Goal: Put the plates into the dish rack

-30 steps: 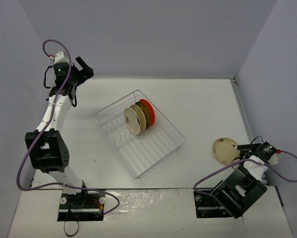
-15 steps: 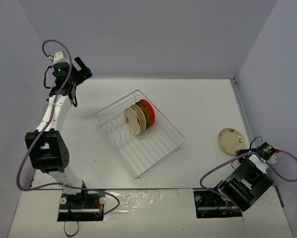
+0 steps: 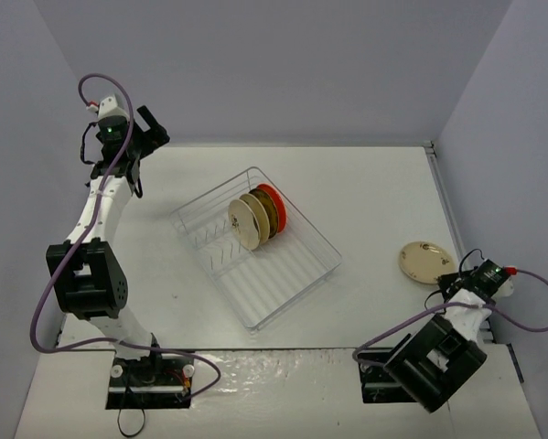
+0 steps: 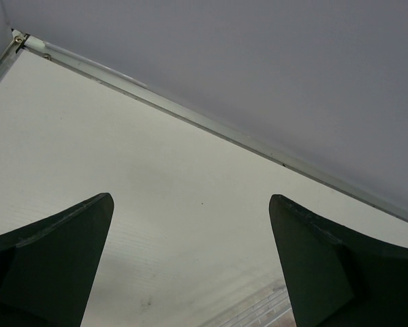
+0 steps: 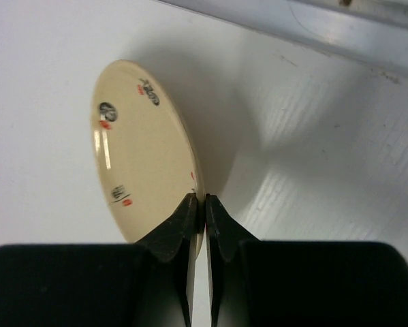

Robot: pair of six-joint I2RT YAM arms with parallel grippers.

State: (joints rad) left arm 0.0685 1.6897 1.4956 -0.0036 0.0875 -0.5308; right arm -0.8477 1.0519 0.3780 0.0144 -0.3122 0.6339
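Observation:
The white-wire dish rack [image 3: 275, 285] sits mid-table. Standing in its prongs are a cream plate [image 3: 243, 222], a mustard-brown plate [image 3: 263, 212] and an orange-red plate [image 3: 275, 199]. Another cream plate [image 3: 426, 262] with small dark marks is at the right. My right gripper [image 3: 453, 278] is shut on its near rim. In the right wrist view this plate [image 5: 139, 150] stands tilted on edge, pinched between the right gripper [image 5: 204, 199] jaws. My left gripper [image 3: 151, 125] is raised at the far left corner, and in its wrist view the left gripper [image 4: 190, 197] is open and holds nothing.
The table's raised right edge [image 3: 445, 206] runs just beyond the held plate. The back wall meets the table along a strip [image 4: 210, 126]. A corner of the rack's wires [image 4: 265, 310] shows below the left fingers.
The right gripper has closed onto the cream plate's rim. The plate has shifted right and back, and now sits tilted instead of flat. The left arm has barely moved.

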